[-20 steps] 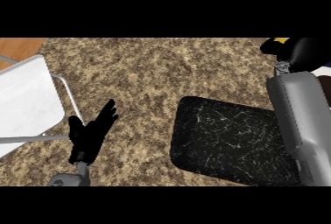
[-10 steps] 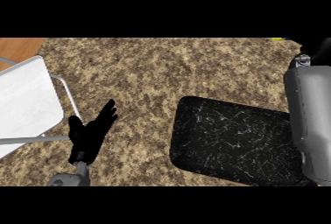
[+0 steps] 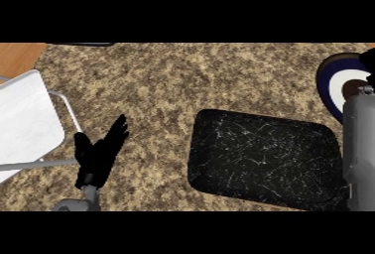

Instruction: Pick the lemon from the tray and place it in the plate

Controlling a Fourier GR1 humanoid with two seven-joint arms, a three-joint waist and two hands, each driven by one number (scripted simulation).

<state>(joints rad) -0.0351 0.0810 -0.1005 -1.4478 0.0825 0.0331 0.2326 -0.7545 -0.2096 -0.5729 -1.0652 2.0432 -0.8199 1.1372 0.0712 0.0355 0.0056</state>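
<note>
The right forearm (image 3: 360,149) has been carried further to the right edge, and the plate (image 3: 331,84) is now uncovered beside the black tray (image 3: 264,156). The right hand itself cannot be told, and the lemon is not visible, probably hidden in it. The left hand (image 3: 99,151) is held spread above the tabletop (image 3: 183,74)

A speckled tan-and-brown granite surface (image 3: 183,79) fills the head view. A black tray (image 3: 264,156) with pale marbling and rounded corners lies flat on it, right of centre. At the right edge sits a plate (image 3: 333,84) with a dark blue rim, white ring and dark brown centre, partly hidden. At the left edge a flat white panel with a metal frame shows.
</note>
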